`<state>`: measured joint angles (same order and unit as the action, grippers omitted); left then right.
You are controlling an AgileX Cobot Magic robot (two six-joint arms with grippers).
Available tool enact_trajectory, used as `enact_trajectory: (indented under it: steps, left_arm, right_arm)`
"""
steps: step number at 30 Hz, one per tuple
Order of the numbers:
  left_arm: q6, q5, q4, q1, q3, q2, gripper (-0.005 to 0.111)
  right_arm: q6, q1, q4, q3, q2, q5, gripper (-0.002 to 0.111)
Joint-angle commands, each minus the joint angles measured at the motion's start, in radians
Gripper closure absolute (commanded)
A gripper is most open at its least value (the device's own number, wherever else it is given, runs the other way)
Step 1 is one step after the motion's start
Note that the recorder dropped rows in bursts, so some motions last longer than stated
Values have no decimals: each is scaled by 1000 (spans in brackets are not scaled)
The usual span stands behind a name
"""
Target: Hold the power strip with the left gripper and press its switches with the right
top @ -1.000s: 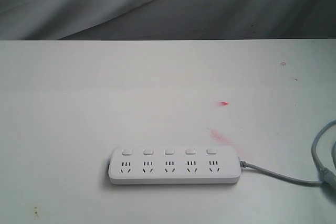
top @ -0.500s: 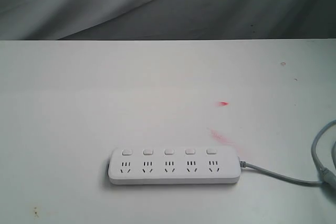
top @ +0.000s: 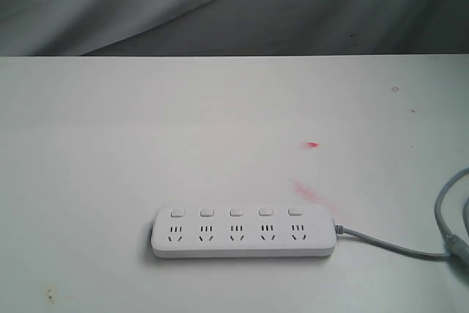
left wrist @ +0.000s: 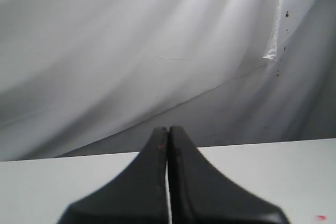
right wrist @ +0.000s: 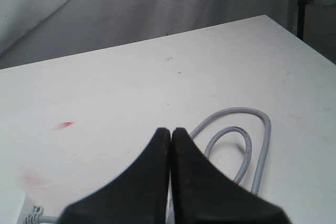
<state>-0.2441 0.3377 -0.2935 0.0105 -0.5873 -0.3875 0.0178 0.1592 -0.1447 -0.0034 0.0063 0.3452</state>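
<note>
Status: nothing done on the task yet, as far as I can see.

The power strip point(top: 243, 231) lies flat on the tabletop point(top: 146, 130), lower centre of the exterior frame, long side running left-right, sockets up. Five switches point(top: 236, 212) sit in a row along its upper edge, one above each socket group. I can't tell which are on or off. The grey cord point(top: 396, 248) leaves the right end and runs to the right edge of the frame. The right wrist view shows it looped on the tabletop.

No arm shows in the exterior view, so both are well apart from the strip.

Left tool point(left wrist: 168, 131): fingers clenched tip to tip, nothing between them. Its camera looks past the tabletop edge at the grey cloth point(left wrist: 105, 51) behind. The strip is not in that view.

Right tool point(right wrist: 171, 131): also clenched, empty. The cord loop lies beyond the tips.

There is a small red mark point(top: 313, 144) on the tabletop, above and right of the strip. Not relevant.

Left to do, my read: everything. The left tool has to spread, come down and pin the strip, probably at the left end, clear of the switches. Then the right tool presses the switches one by one; clenched tips look fine for poking. Risk: the light strip slides if pressed unpinned.
</note>
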Motion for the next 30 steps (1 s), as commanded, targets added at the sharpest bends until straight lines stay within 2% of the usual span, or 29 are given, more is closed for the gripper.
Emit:
enact_trajectory:
  steps: [1,4,9,18,21,24,30]
  left_arm:
    - [-319,105,-199,3,-179,-242,106]
    - [-552,174,-363,3,-262,-342,106]
    - [-798,265,-539,3,-336,-438,106]
    - [-921,304,-611,10,-338,-513,106]
    - [-981,357,-675,70,-338,-559,106]
    - [-1044,458,-742,170,-338,-610,106]
    - [-1239,712,-853,334,-338,-696,106]
  right_arm:
    - [0,-1,4,3,-6,-1,108]
    - [0,-1,4,3,-6,-1,108]
    - [0,-1,4,3,-6,-1,108]
    - [0,-1,4,3,-6,-1,108]
    - [0,-1,4,3,-6,-1,108]
    - [0,-1,4,3,-6,-1,108]
    - [0,-1,4,3,-6,-1,108]
